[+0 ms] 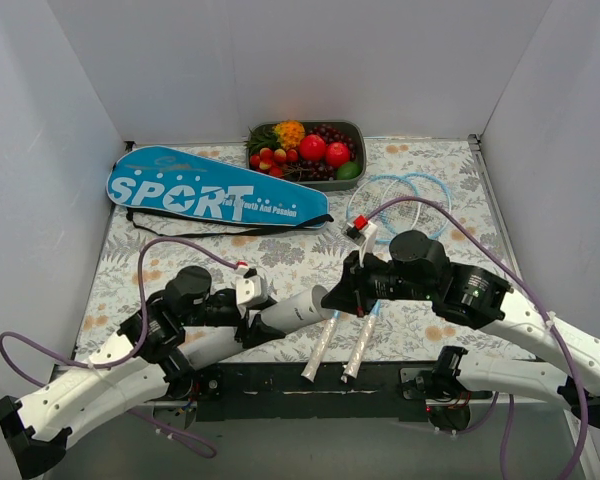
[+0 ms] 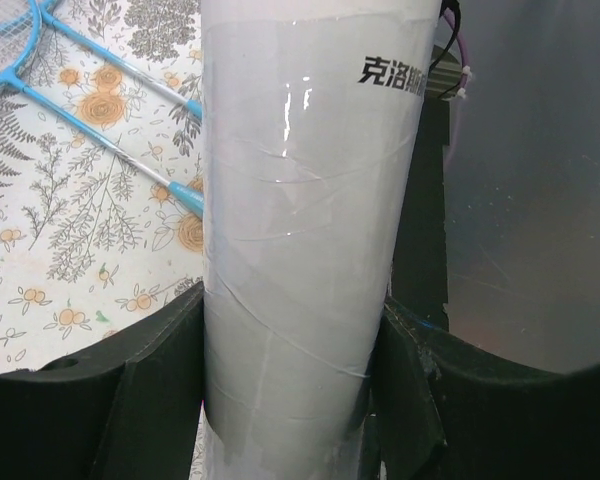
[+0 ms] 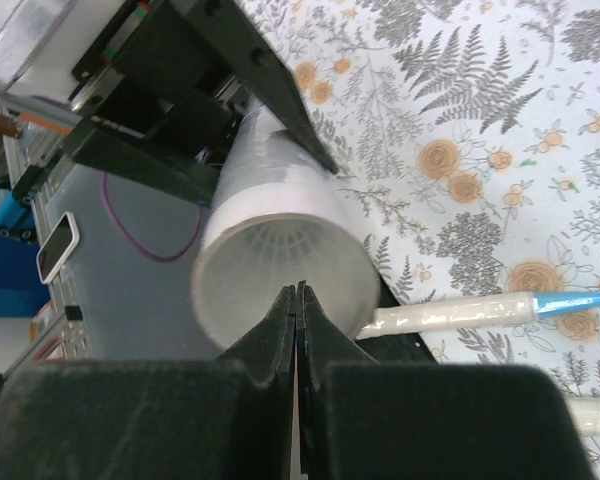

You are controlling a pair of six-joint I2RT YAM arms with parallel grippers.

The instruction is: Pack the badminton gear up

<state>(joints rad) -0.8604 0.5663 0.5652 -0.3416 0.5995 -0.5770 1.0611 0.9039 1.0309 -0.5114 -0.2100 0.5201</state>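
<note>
The white shuttlecock tube [image 1: 292, 311] is held above the table's near edge, with my left gripper [image 1: 252, 328] shut on its body. In the left wrist view the tube [image 2: 305, 220] fills the gap between both black fingers [image 2: 150, 390]. My right gripper [image 1: 332, 297] is shut and empty, its tips [image 3: 298, 292] at the tube's open mouth [image 3: 242, 262]; white feathers show inside. Two light-blue rackets [image 1: 400, 193] lie to the right, their white handles [image 1: 361, 348] reaching the near edge. The blue "SPORT" bag [image 1: 215, 195] lies flat at the back left.
A grey tray [image 1: 358, 150] of colourful fruit stands at the back centre, just behind the bag's tip. White walls close in the floral table on three sides. A black rail [image 1: 280, 385] runs along the near edge between the arm bases.
</note>
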